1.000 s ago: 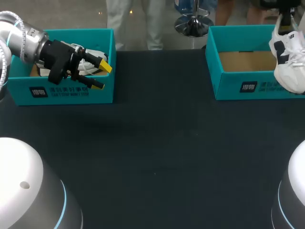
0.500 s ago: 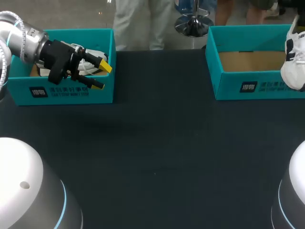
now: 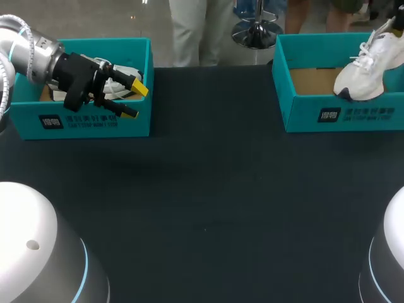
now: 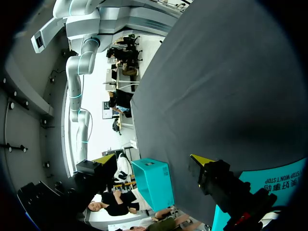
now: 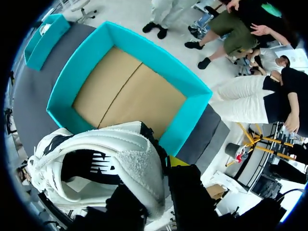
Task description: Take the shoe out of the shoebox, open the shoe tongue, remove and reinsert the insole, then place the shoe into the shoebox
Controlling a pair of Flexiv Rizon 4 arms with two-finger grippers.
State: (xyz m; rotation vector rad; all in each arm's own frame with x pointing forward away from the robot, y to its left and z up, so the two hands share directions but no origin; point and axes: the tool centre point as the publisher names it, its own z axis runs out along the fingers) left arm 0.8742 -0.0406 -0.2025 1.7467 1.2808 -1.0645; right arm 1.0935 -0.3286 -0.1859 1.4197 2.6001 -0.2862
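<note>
1. Right gripper [image 5: 161, 180] clamped on the heel collar of the shoe [image 3: 360, 79]. The shoe hangs tilted, toe lowest, over the shoebox [image 3: 328, 113]; probably a carrying hold.
2. Left gripper [image 3: 134, 100] spread wide, well apart from that shoebox across the desk [image 3: 208, 189], likely waiting.

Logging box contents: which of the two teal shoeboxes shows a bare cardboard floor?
The right-hand shoebox: its brown floor is bare, the white shoe gripped, not lying in it. The left-hand shoebox has a white item inside.

My left arm [image 3: 28, 53] is brushed silver with a thin cyan ring, ending in a black gripper [image 3: 134, 101] with yellow fingertips [image 3: 140, 88].
</note>
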